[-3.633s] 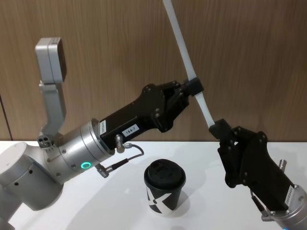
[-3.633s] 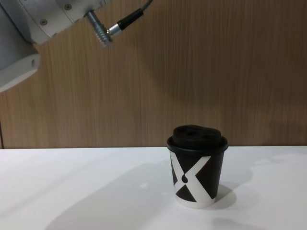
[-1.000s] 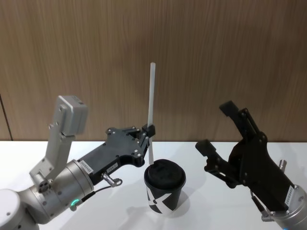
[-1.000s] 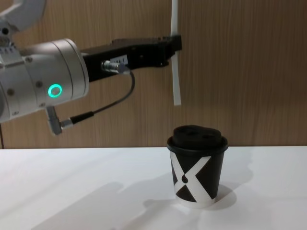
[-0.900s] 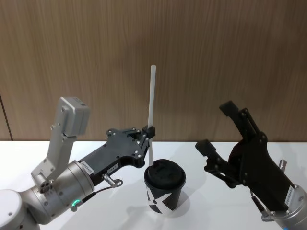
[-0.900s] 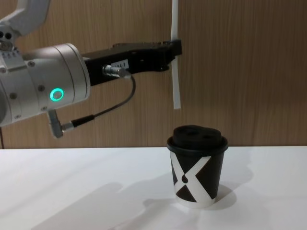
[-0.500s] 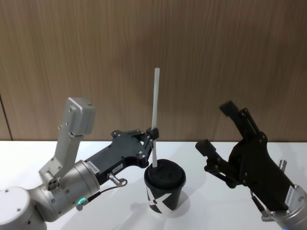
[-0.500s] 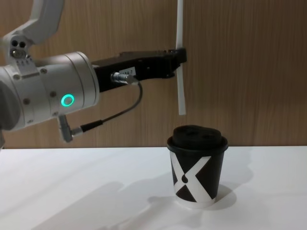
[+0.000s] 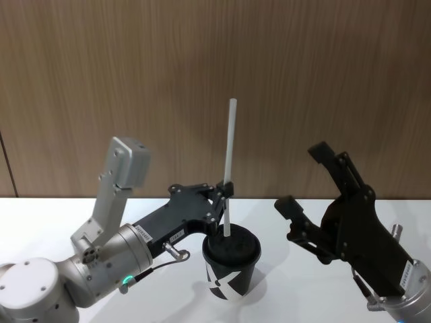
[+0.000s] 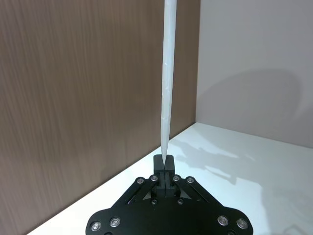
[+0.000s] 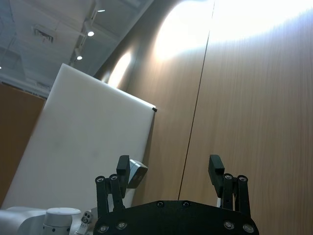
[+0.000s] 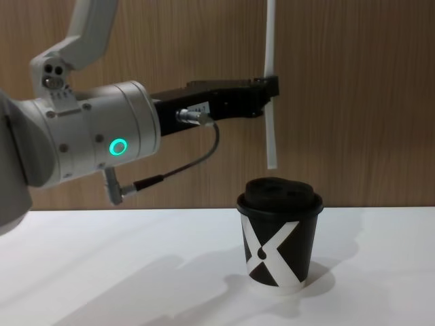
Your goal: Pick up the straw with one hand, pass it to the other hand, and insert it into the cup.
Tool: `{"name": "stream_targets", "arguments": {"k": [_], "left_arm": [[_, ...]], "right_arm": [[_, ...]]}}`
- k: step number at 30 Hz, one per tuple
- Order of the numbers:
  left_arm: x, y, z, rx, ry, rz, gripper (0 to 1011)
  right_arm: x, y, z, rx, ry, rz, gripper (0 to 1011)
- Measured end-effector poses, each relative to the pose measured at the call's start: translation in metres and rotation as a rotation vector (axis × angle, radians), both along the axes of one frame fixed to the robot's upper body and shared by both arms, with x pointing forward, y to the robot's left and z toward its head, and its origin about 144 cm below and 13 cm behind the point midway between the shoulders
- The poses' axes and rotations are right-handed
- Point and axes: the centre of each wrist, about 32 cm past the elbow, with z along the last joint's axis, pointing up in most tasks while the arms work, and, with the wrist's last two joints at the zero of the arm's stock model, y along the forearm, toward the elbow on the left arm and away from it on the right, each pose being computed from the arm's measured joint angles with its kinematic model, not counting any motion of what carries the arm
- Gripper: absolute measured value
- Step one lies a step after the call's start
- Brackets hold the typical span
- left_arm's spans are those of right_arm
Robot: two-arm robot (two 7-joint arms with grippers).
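The white straw [image 9: 230, 155] stands almost upright, pinched near its lower third by my left gripper [image 9: 227, 190], which is shut on it. In the chest view the straw [image 12: 272, 142] ends a short gap above the domed lid of the black cup [image 12: 279, 244], over the lid's middle. The cup [image 9: 231, 266] stands on the white table with its white X mark facing me. In the left wrist view the straw [image 10: 167, 73] rises from the closed tips of the left gripper [image 10: 164, 164]. My right gripper [image 9: 300, 176] hovers open to the right of the cup, holding nothing; its fingers show spread in the right wrist view [image 11: 168, 169].
The white table [image 12: 102, 272] runs under both arms, with a wood-panelled wall close behind. A dark cable [image 12: 197, 163] with a metal plug hangs from the left arm's silver wrist [image 12: 102, 142], well to the left of the cup.
Over the last second my left gripper carried the straw rightward and down, over the cup lid. Earlier both grippers held the straw; the right has let go and stayed put.
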Motion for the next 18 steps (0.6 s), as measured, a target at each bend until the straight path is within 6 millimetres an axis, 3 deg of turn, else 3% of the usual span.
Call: {"name": "stream_targets", "arguments": {"k": [18], "left_arm": [[0.010, -0.018, -0.006, 0.033, 0.007, -0.026, 1]], "right_arm": [[0.000, 0.000, 0.000, 0.000, 0.000, 0.000, 1001]]}}
